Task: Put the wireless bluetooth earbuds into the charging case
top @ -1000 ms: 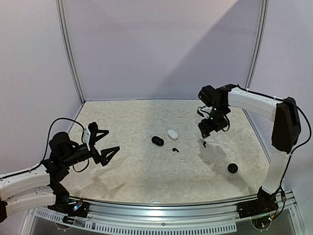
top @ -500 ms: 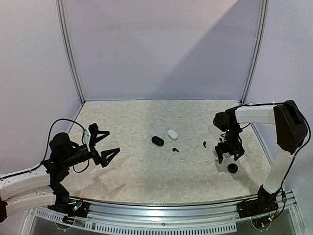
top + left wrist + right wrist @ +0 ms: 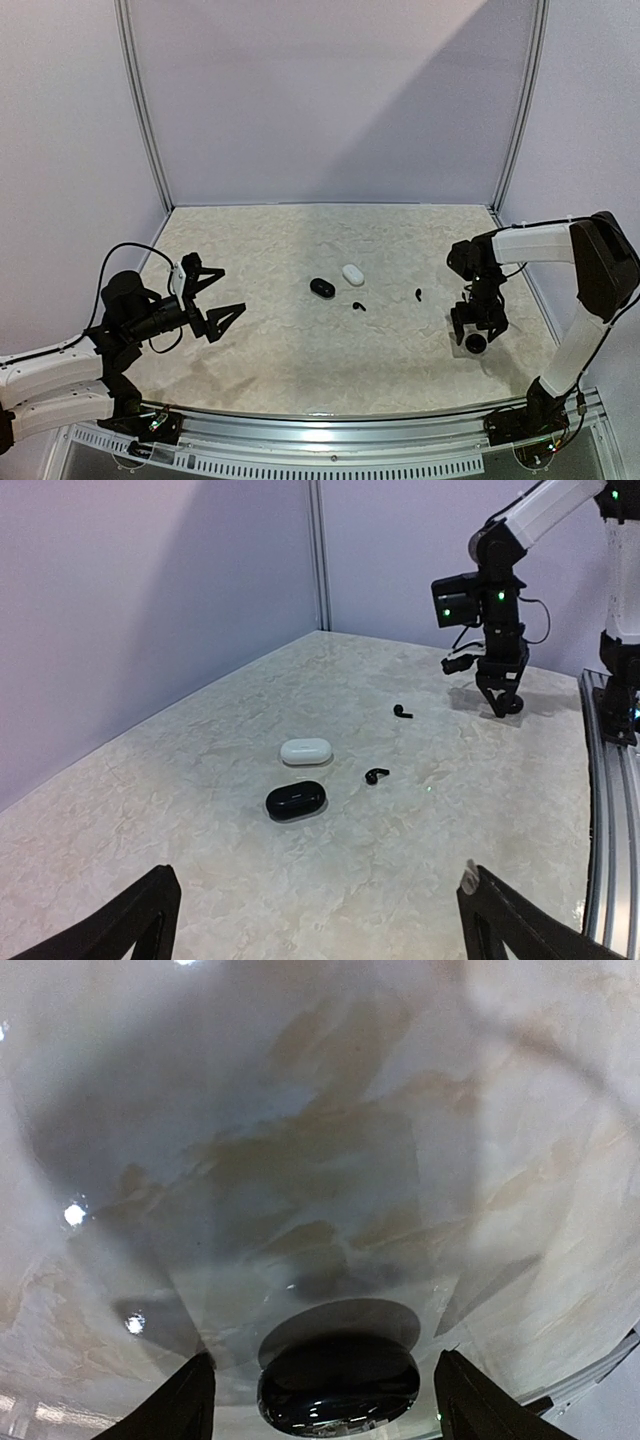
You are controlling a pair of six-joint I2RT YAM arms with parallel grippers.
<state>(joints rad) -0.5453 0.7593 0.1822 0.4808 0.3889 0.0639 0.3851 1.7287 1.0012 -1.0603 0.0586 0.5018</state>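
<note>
Two black earbuds lie on the marble table: one (image 3: 358,306) near the middle, also in the left wrist view (image 3: 376,775), and one (image 3: 418,294) further right (image 3: 402,712). No white earbuds show. A black case (image 3: 322,287) and a white case (image 3: 353,274) lie shut at the centre. A third, rounder black case (image 3: 475,343) lies at the near right. My right gripper (image 3: 474,332) is open and low over it, one finger on each side of the case (image 3: 338,1385), not touching. My left gripper (image 3: 215,300) is open and empty at the left.
The enclosure's side walls and metal posts (image 3: 140,110) bound the table. The front rail (image 3: 320,425) runs along the near edge, close to the right gripper and its case. The right arm's upright link (image 3: 585,300) stands at the far right.
My right gripper has swung from the back right, past the right-hand earbud, toward the near right and come down over the round black case. The left arm has not moved.
</note>
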